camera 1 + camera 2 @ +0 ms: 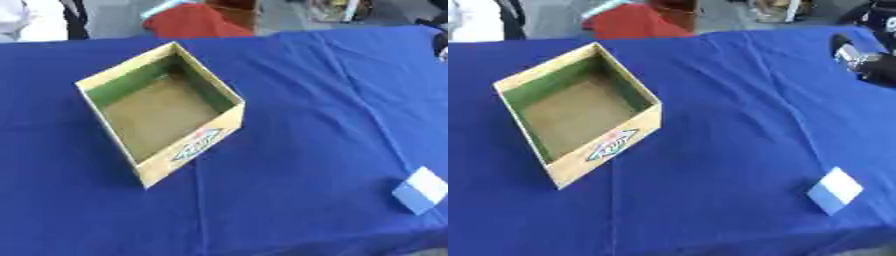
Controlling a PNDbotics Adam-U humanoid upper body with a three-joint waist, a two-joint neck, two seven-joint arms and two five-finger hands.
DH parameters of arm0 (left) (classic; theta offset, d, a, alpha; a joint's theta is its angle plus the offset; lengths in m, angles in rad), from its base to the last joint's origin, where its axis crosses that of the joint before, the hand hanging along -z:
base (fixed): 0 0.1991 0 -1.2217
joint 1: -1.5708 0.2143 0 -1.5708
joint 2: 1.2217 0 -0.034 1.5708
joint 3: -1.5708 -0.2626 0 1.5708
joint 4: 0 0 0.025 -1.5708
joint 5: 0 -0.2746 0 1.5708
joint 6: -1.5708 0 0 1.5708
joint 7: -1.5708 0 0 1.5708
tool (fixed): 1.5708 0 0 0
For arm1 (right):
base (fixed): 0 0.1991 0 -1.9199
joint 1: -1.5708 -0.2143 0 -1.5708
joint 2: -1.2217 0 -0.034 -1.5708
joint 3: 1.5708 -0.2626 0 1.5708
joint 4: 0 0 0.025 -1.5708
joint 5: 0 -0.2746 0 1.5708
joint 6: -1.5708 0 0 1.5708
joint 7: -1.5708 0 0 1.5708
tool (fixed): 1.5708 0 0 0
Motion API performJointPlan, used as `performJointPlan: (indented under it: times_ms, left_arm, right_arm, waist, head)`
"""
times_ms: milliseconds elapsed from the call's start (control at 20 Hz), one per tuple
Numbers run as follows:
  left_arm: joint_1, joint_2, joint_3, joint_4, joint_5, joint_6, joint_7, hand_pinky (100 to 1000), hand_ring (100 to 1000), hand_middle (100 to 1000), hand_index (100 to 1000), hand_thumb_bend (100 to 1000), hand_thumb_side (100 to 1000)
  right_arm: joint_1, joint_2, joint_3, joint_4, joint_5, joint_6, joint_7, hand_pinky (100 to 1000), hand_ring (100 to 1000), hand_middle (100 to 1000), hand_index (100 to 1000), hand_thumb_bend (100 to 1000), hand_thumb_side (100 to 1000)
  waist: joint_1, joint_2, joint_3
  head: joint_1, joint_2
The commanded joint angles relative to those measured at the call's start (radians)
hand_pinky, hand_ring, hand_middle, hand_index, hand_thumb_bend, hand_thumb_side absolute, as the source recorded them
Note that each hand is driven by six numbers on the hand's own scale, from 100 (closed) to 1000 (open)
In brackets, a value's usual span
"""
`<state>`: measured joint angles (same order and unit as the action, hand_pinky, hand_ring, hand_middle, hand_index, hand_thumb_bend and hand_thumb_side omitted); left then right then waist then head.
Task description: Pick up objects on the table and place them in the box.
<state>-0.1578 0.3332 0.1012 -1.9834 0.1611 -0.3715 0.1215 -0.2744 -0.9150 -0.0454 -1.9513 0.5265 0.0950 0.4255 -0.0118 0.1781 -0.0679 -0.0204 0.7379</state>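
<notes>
Nearest to us, at the lower right of the frame, a small blue-and-white block lies on the blue-covered desk. Well apart from it, in the upper left, we see the open yellow box, turned corner-on, with a green inner wall. Our right hand shows at the upper right edge; we cannot tell how its fingers are set. Our left hand is out of sight.
</notes>
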Motion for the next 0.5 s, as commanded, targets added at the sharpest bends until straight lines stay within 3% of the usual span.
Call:
performJointPlan:
  times_ms: [50,500]
  left_arm:
    - [-0.004,0.025,0.002,-0.017,-0.002,0.0,-0.003,604,806,683,754,166,932]
    - [0.0,0.026,0.001,-0.017,-0.002,0.003,-0.006,604,807,684,755,167,932]
  right_arm:
    - [0.001,-0.043,-0.004,-0.025,-0.007,-0.012,0.026,884,899,887,913,100,1000]
    - [0.053,-0.038,0.0,-0.012,-0.024,-0.045,0.057,892,907,891,918,100,1000]
  waist:
    - [0.001,-0.013,-0.004]
    - [-0.003,-0.016,-0.014]
  head:
    - [0.003,0.011]
    - [0.013,0.012]
